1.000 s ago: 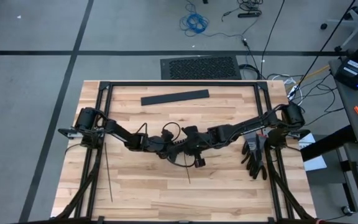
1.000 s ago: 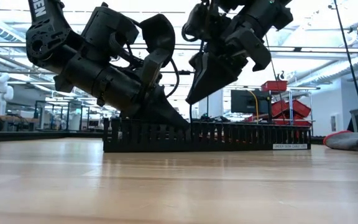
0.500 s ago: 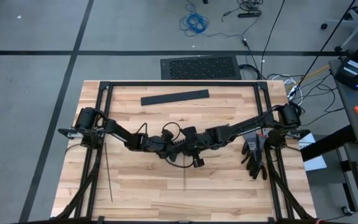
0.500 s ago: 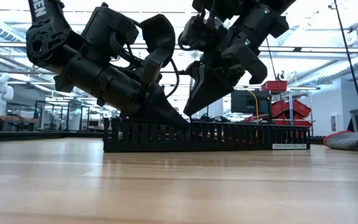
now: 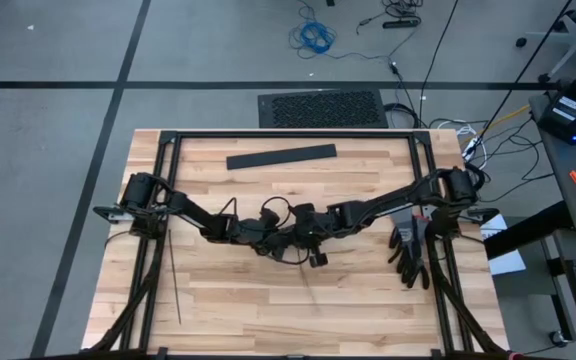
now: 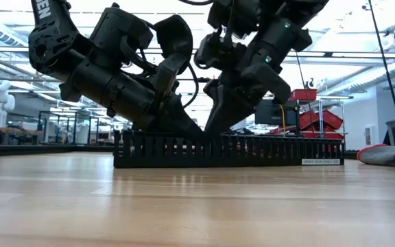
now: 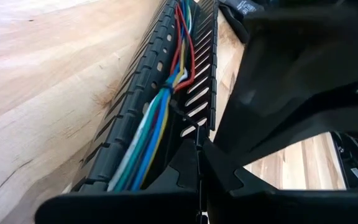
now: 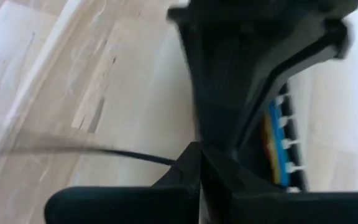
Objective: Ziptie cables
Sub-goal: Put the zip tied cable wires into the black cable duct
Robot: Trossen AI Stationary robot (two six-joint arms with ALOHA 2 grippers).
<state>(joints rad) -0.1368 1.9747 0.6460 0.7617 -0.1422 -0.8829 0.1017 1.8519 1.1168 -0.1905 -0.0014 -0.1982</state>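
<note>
Both claws, left claw (image 6: 190, 127) and right claw (image 6: 214, 123), are pressing closed over the slotted duct (image 6: 266, 151). We are seeing the cables (image 7: 160, 106) lying inside it on the worktop (image 5: 368, 300).

Wooden table (image 5: 368, 300) with black frame, bearing a slotted black duct (image 6: 228, 151) at centre, a flat black bar (image 5: 281, 157), thin zipties (image 5: 173, 280) at left, dark gloves (image 5: 410, 252) at right.

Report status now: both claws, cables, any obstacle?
Left claw and right claw shut, down at duct. Cables lie inside duct. Obstacles: none seen.
</note>
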